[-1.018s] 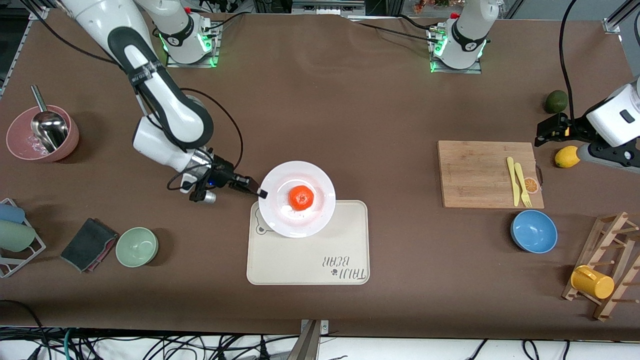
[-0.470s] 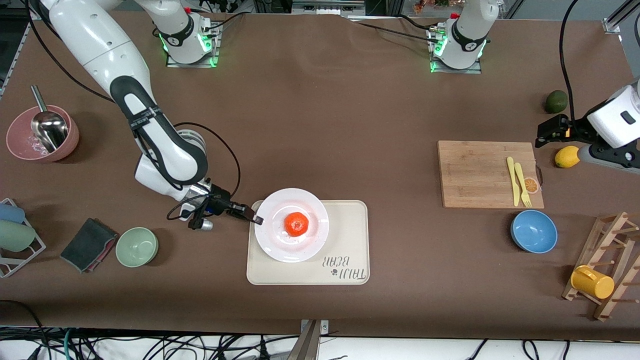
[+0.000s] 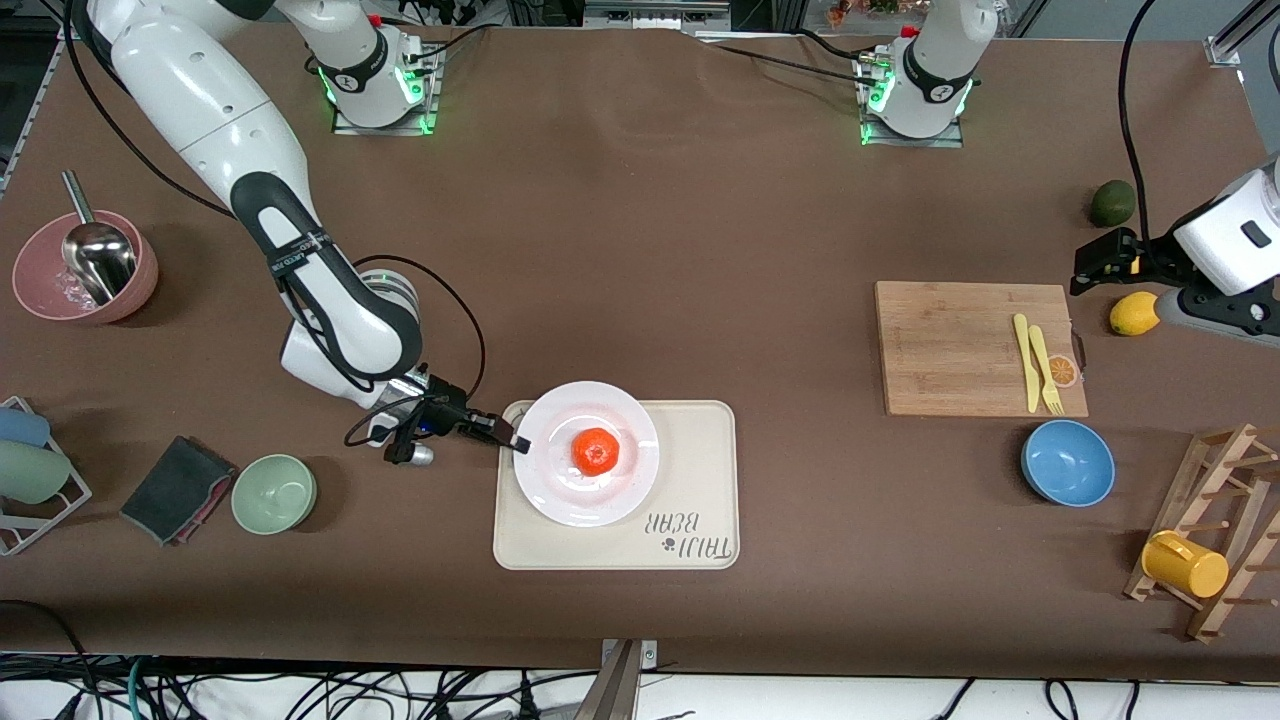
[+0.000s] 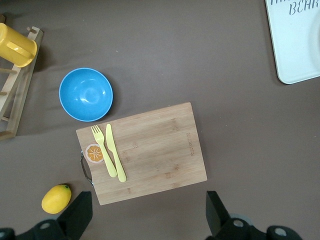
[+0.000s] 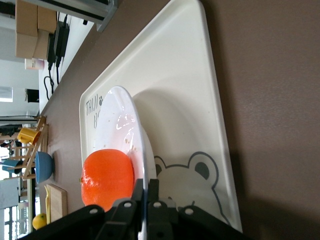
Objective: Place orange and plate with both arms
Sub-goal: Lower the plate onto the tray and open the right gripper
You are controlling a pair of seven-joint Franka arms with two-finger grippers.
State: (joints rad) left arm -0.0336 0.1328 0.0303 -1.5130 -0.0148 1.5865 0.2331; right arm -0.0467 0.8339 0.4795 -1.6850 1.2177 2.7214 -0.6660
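Observation:
The white plate (image 3: 560,480) lies over the cream bear tray (image 3: 690,480), at its end toward the right arm. The orange (image 3: 595,451) sits in the plate's middle. My right gripper (image 3: 517,443) is shut on the plate's rim at the side toward the right arm. In the right wrist view its jaws (image 5: 146,190) pinch the rim of the plate (image 5: 120,120), with the orange (image 5: 107,177) beside them and the tray (image 5: 190,100) under the plate. My left gripper (image 3: 1098,262) is open and empty in the air near the lemon (image 3: 1133,313).
A wooden cutting board (image 3: 960,340) carries a yellow knife and fork (image 3: 1038,362). A blue bowl (image 3: 1067,462), a mug rack (image 3: 1215,540) and an avocado (image 3: 1111,203) lie toward the left arm's end. A green bowl (image 3: 274,492), a cloth (image 3: 175,488) and a pink bowl (image 3: 85,268) lie toward the right arm's end.
My right gripper has carried the plate with the orange nearer the front camera and down onto the tray. The left arm has not moved.

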